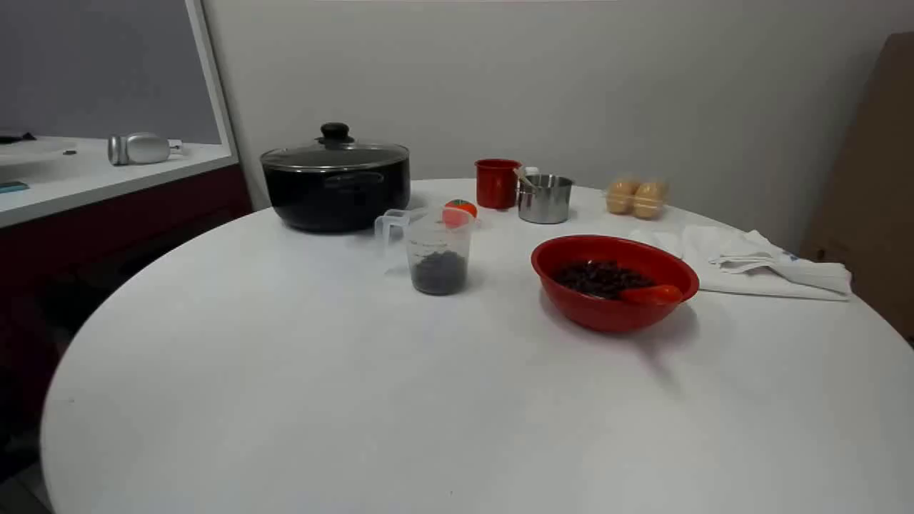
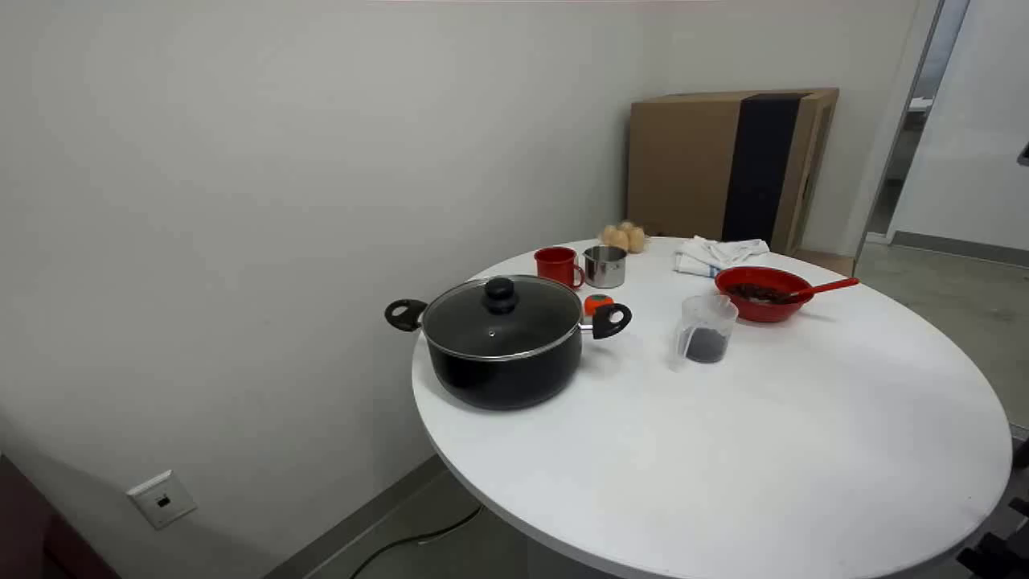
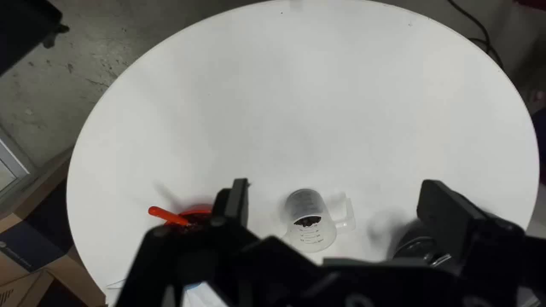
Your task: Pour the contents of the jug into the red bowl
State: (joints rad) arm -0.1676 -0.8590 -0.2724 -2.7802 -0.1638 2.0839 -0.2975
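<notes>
Fingers (image 3: 443, 215) wide apart, clear measuring jug (image 1: 432, 239) showing between them in wrist view. Jug upright on white bench (image 1: 300, 400), dark bits (image 1: 439, 273) in its bottom. Red bowl (image 1: 600, 318) near jug but apart; dark bean-like pieces (image 1: 598, 277) and red spoon (image 2: 832, 286) in it. Black lidded pot (image 2: 502, 374) on jug's opposite side from bowl.

1. Indoors, in what looks like an office or lab; which one is unclear.
2. A plain pale grey wall (image 2: 281, 201) carries a square white socket plate (image 2: 157, 492) and flat darker baseboard (image 2: 362, 525).
3. The floor (image 3: 94, 64) is bare, speckled grey concrete.
4. A large, black-banded brown cardboard box (image 2: 683, 161) stands behind a round white table (image 2: 723, 466).
</notes>
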